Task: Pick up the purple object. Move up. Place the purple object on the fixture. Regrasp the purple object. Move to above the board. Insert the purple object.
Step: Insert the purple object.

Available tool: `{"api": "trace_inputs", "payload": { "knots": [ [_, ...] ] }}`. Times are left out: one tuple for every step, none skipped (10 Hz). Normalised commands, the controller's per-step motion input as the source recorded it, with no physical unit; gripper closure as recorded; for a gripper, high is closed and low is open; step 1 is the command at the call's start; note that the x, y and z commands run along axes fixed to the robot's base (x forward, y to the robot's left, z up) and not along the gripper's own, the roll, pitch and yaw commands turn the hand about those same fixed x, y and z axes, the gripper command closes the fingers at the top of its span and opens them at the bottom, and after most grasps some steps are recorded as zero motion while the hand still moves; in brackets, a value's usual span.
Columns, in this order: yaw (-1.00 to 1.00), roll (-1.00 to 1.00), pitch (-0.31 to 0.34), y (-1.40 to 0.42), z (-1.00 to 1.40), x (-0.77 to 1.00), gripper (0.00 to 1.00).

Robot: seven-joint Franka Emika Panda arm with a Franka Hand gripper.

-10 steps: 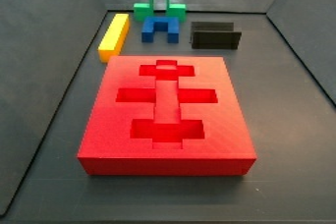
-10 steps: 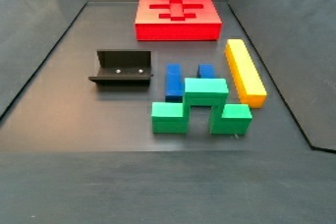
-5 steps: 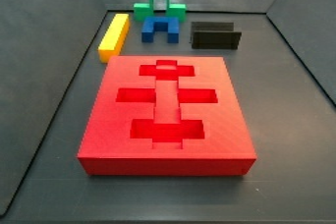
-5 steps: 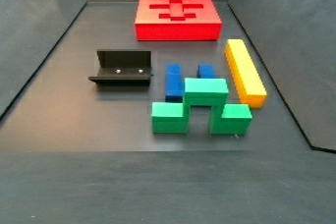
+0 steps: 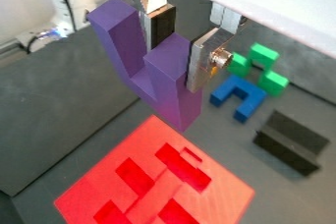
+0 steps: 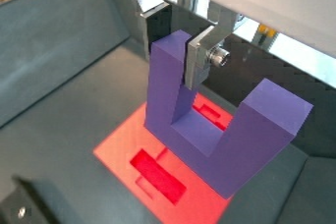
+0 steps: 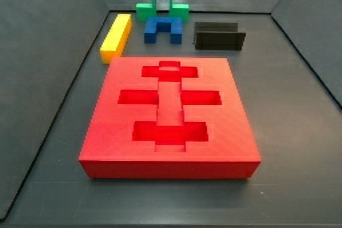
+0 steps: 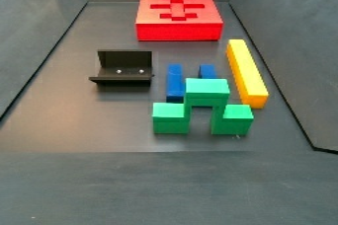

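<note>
Item 1, nearest my wrist cameras: the gripper point(image 5: 183, 41), out of frame in both side views, fingers point(image 6: 202, 59) clamped on one prong of the purple object point(image 6: 217, 120). I read it as hanging high above the desk point(image 7: 301, 122), over the board point(image 5: 151, 183), base downward and both prongs pointing up toward the wrist; its long axis runs prong to prong, level, but how that lines up with the board's cut-outs I cannot tell. Step in hand, by my judgement: moving to above the board, regrasp already done; next I must centre the block over its matching recess, square its axis, then lower straight. Item 2: the board, red, recesses empty. Item 3, farther off in a side view: the fixture point(image 8: 122, 68), unoccupied. Item 4: blue block point(image 8: 175, 81), green block point(image 8: 201, 106), yellow bar point(image 8: 246, 70), untouched.
</note>
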Motion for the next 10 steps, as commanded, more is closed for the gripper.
{"api": "trace_inputs", "payload": {
  "knots": [
    [-0.33, -0.50, -0.174, 0.10, 0.00, 0.49, 1.00],
    [-0.17, -0.41, -0.160, 0.00, -0.26, 0.49, 1.00],
    [0.16, -0.15, -0.059, -0.46, -0.73, 0.36, 1.00],
    [0.17, -0.20, 0.000, -0.48, -0.63, 0.59, 1.00],
    [0.36, -0.26, 0.019, -0.39, -0.49, 0.51, 1.00],
    [0.44, -0.29, 0.041, -0.36, -0.41, 0.39, 1.00],
    [0.43, -0.21, 0.047, -0.43, -0.36, 0.33, 1.00],
    [0.45, -0.11, 0.011, -0.50, -0.35, 0.23, 1.00],
    [0.37, 0.00, 0.000, -0.67, -0.31, 0.08, 1.00],
    [0.11, -0.09, -0.059, -0.35, -0.42, -0.19, 1.00]
  ]
}}
